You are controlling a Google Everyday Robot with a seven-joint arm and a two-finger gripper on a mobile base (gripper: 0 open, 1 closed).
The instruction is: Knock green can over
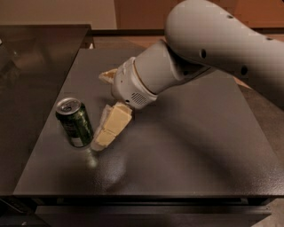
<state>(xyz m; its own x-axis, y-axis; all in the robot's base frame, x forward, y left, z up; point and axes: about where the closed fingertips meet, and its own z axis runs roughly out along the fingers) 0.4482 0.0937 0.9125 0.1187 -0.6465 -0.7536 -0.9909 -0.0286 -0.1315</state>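
Nearest the camera runs the front edge of the dark grey table, its matte top showing a faint sheen just inside that edge. A little farther in, toward the left side, the green can stands upright on the tabletop. Its silver lid and pull tab face up, and pale markings sit low on its dark green wall.

My gripper is just to the right of the can, low over the table. It is released, with the two cream fingers spread wide apart and grasping nothing. The lower finger slants down and to the left, its tip close to the surface right beside the can's base. I cannot tell whether it touches the can or stops just short.

Behind that finger is my pale wrist, with a small grille on its underside. Past the wrist the upper finger pokes out toward the left, well apart from the can. From there my big grey arm rises to the right and leaves the view at the right, crossing over the far half of the table.

On the left a darker, glossy surface adjoins the table and stretches back. Farthest off are a pale wall and a brown panel.
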